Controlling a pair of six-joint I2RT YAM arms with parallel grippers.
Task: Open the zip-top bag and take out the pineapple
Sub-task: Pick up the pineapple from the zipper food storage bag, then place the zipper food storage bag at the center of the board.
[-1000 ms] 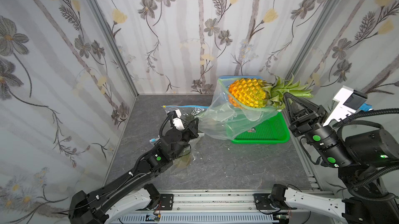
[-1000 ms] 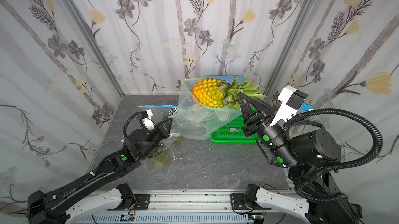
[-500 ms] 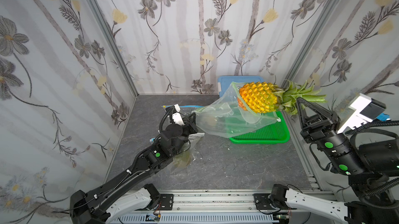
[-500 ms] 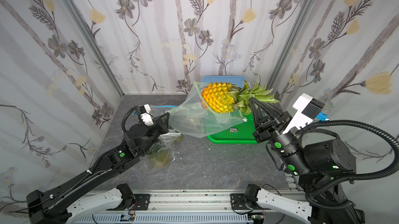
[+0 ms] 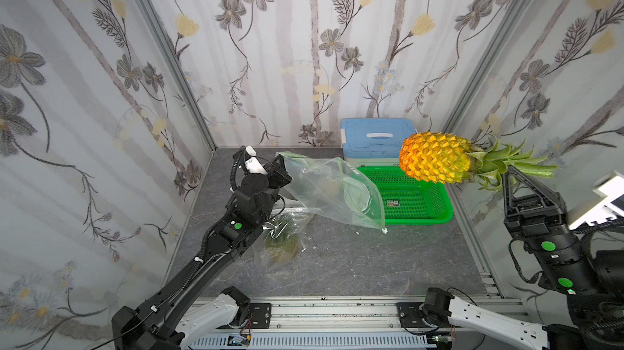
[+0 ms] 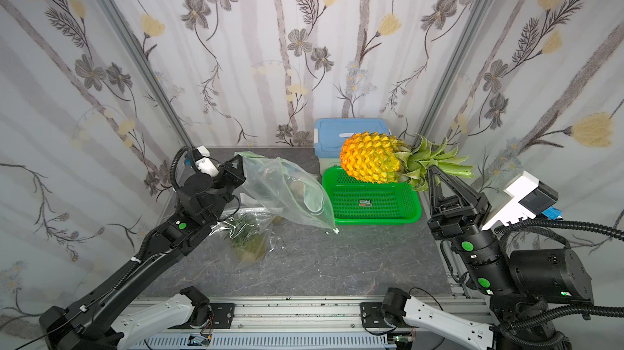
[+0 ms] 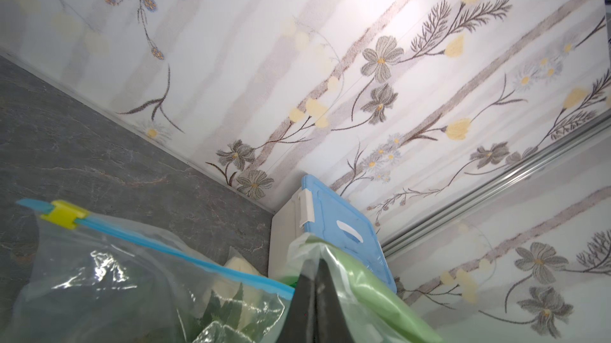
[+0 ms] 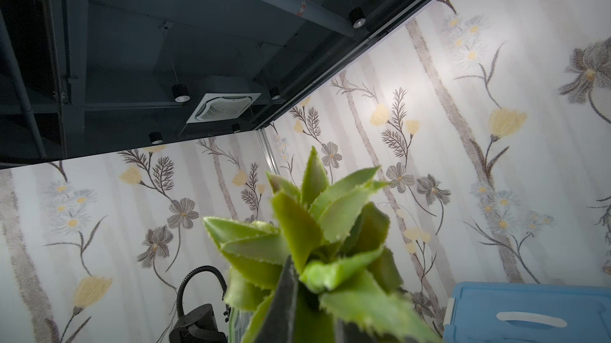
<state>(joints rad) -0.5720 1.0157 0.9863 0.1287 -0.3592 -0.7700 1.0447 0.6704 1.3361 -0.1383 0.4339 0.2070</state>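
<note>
Now that the orange-yellow scaly pineapple [image 5: 435, 159] with its green crown is hanging clear of the limp transparent zip-top bag [image 5: 332, 193] it was leaving a second ago, above the green mesh basket [image 5: 423, 218], you are practically finishing, your right gripper [image 5: 505, 172] clamping the crown and your left gripper [image 5: 281, 164] pinching the bag's corner.

Colour log, as I read it off the feeds. The scaly oval pineapple [image 5: 435, 159] grades orange to yellow in a diamond pattern, and its leafy crown [image 5: 506, 162] is green. The clear plastic zip-top bag [image 5: 334, 189] has a pale green tint. The perforated plastic basket [image 5: 422, 201] is bright green. The lidded storage box [image 5: 374, 135] has a light blue lid on a white body. A second clear bag [image 7: 99, 278] has a blue zip strip and a yellow slider [image 7: 64, 214]. The stone-look tabletop [image 5: 371, 264] is grey and veined. The wallpapered walls [image 5: 287, 61] are white with grey stripes, grey flowers and yellow buds.
</note>
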